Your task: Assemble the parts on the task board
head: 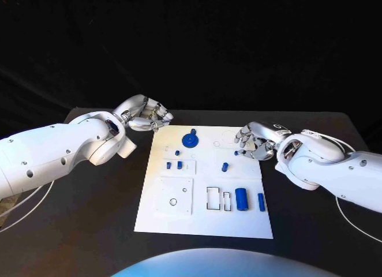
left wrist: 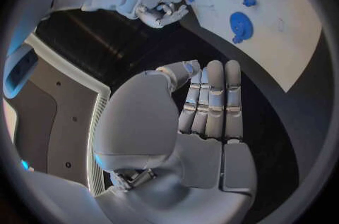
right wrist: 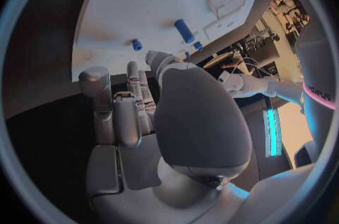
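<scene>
The white task board (head: 203,222) lies in the middle of the black table. On its far part sits a blue gear-shaped disc (head: 189,139), with small blue pieces (head: 168,165) nearer to me. A thick blue cylinder (head: 240,199) and a slim one (head: 261,201) lie at the near right, and a short peg (head: 225,167) in the middle. My left hand (head: 145,113) hovers off the board's far left corner, fingers curled (left wrist: 212,100), holding nothing. My right hand (head: 256,141) hangs at the board's far right edge, fingers loosely curled and empty; a tiny blue piece (right wrist: 136,44) lies just beyond its fingertips.
Black table surface surrounds the board on all sides. Rectangular outlines (head: 214,198) and a raised square plate with holes (head: 174,195) mark the board's near half. A thin white cable (head: 358,228) runs along the table under my right arm.
</scene>
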Available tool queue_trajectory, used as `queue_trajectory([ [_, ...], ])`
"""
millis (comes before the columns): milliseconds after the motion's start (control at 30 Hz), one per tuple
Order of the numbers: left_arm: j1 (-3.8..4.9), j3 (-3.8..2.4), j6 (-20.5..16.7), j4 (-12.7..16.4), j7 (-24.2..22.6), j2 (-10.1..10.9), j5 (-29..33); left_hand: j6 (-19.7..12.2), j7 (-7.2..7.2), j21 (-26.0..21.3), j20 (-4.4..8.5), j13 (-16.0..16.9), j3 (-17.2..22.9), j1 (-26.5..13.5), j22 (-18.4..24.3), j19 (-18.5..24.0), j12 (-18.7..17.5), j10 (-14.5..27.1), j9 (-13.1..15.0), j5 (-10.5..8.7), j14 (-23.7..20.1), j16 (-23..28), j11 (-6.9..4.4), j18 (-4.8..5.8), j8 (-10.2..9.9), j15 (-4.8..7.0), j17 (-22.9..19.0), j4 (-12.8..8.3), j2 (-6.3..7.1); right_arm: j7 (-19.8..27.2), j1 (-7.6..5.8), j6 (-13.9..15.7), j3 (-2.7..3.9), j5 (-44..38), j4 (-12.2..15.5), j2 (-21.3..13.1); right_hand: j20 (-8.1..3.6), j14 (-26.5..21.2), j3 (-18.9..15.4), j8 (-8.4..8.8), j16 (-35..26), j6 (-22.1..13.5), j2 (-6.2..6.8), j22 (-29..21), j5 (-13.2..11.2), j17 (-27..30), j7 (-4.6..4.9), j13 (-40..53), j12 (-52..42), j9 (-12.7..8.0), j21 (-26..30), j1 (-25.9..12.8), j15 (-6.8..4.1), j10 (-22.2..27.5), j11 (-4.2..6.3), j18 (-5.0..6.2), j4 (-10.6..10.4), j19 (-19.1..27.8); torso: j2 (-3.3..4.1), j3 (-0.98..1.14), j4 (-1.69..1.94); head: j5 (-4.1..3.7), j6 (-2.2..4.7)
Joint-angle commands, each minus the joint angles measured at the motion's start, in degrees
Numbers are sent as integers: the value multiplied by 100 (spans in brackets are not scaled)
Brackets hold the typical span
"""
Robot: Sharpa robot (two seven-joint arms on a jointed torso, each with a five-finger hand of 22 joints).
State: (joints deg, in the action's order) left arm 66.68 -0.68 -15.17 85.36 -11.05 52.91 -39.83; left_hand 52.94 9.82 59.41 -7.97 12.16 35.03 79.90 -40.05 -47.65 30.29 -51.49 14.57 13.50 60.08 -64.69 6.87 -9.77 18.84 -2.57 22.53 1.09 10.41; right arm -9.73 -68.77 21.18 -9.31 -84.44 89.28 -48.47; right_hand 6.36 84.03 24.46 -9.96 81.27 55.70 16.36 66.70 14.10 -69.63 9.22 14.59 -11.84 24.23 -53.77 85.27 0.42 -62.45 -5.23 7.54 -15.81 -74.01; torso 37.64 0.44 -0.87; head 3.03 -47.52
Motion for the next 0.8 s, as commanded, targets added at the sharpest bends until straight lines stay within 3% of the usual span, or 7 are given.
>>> queue_trajectory([
  [33, 4, -4, -90, 66, -642, 26, 1631, -11, 48, -36, -5, -38, 7, 40, 7, 49, -28, 39, -7, 20, -49, 73, 1, -77, -38, 6, -37, -37, -43, -268, 26, -317, 0, -687, -33, 48, 3, 195, 23, 41, 37, 26, 21, 34, -18, -43, 15, -34, 39, -9, -53, -27, 40, -14, -25, -43, 16, -47, 1, -5, 6, -20, -19],
  [433, 5, 1, -42, 140, -761, 115, 2081, -17, 67, -29, -6, -99, 15, 81, -3, 83, -54, 44, -12, 40, -71, 180, 17, -79, -41, -2, -93, -96, -70, -406, 131, -495, 0, -925, -180, 283, 5, 240, 99, 34, 130, 127, -11, 235, -12, -202, 3, -189, 117, -15, -331, -41, 35, -159, -12, -88, 77, -182, -5, 0, 2, 0, -69],
  [800, 5, 2, -21, 154, -751, 127, 2104, -19, 72, -31, -9, -115, 14, 80, -4, 96, -63, 51, -13, 41, -79, 206, 22, -78, -43, -6, -107, -104, -71, -449, 184, -552, 1, -986, -240, 389, -65, 274, 499, -77, 226, 452, -161, 488, -14, -354, -114, -392, 156, 35, -641, 23, -66, -597, 109, -135, 302, -303, -6, 6, 0, 4, -108],
])
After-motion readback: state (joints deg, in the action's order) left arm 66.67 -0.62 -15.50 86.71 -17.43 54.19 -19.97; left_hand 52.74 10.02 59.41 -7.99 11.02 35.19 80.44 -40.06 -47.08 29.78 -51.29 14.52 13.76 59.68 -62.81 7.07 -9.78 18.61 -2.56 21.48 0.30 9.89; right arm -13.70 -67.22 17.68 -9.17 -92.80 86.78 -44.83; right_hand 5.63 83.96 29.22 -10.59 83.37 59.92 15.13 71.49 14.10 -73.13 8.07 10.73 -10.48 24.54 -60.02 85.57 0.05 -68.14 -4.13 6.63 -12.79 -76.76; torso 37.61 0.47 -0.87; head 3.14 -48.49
